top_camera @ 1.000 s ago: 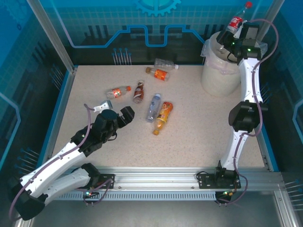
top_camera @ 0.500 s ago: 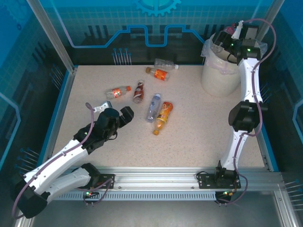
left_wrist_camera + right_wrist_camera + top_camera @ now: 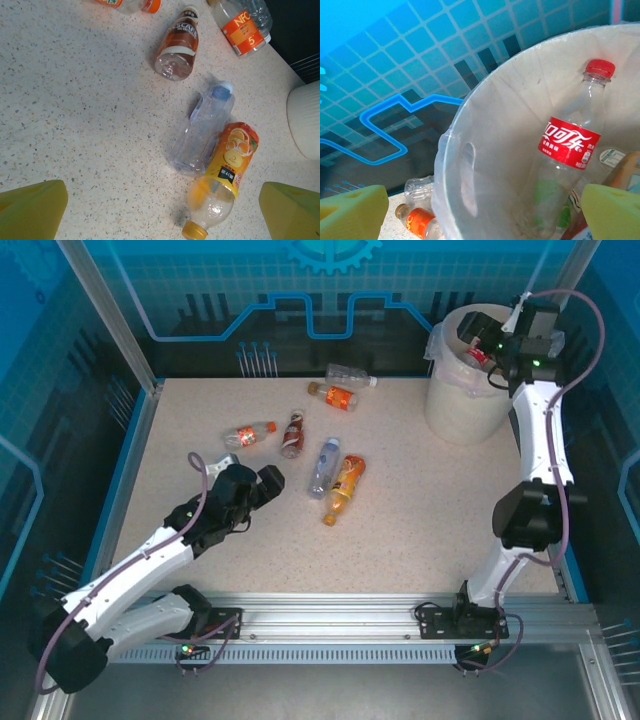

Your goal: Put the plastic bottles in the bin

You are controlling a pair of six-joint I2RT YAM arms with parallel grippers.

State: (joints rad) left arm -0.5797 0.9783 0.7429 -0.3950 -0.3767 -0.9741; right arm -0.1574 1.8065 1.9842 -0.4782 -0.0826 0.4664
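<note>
Right gripper [image 3: 484, 338]: jaws spread wide, nothing between them. In the wrist view its yellow pads [image 3: 351, 212] sit in the two lower corners of the frame. It hangs over the mouth of the bin [image 3: 458, 405], upper right of the overhead frame. The right arm reaches up along the right edge, elbow at right centre, with the wrist turned left across the rim.

Inside the bin a red-labelled bottle [image 3: 572, 145] with a red cap leans against the lined wall, clear of both pads. More bottles lie under it at the lower right of the wrist view, partly hidden.

Left gripper [image 3: 255, 483]: jaws wide, empty. The left arm runs from the lower left corner diagonally toward frame centre, with the gripper well above the table [image 3: 420, 520], pointing up and right.

Ahead of the left gripper, in the wrist view:
- A blue-capped clear bottle [image 3: 202, 130] and an orange juice bottle [image 3: 225, 175] lie side by side, touching.
- A brown-labelled bottle [image 3: 179, 45] lies above them.
- An orange-labelled bottle [image 3: 242, 27] is at upper right.

Overhead, a red-orange bottle [image 3: 250, 434] and a plain clear bottle [image 3: 350, 373] also lie on the table, left of the bin.
</note>
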